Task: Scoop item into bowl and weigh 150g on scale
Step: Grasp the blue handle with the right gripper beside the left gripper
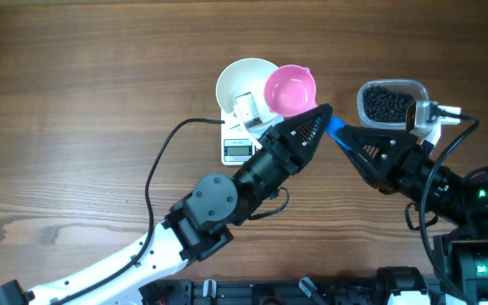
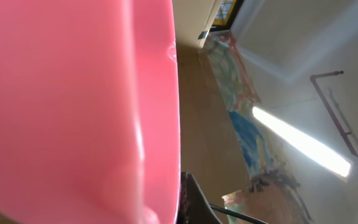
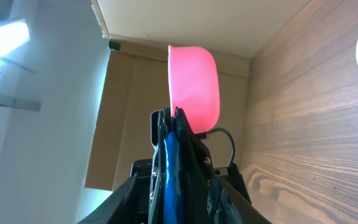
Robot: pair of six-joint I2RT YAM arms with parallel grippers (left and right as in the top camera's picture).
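Worktop (image 1: pixel 74 102): brown wood grain, matt. White bowl (image 1: pixel 235 80): smooth, glossy. Pink scoop (image 1: pixel 291 89) just right of bowl: smooth glossy plastic, blue handle (image 1: pixel 335 129). Scale (image 1: pixel 237 151) under bowl: white plastic. Tub (image 1: pixel 392 81) further right of bowl: clear plastic. Black beads (image 1: pixel 386 105) inside: matt, granular.

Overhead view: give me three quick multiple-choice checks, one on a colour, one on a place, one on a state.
1. The scoop cup is:
A. green
B. pink
C. yellow

2. The black beads are:
A. in the scoop
B. spilled on the wood
C. in the clear tub

3. The scoop is:
A. empty
B. heaped full
C. face down

Answers:
1 B, it shows pink in every view.
2 C, the dark heap fills the clear tub.
3 A, its bare pink inside faces the overhead camera.
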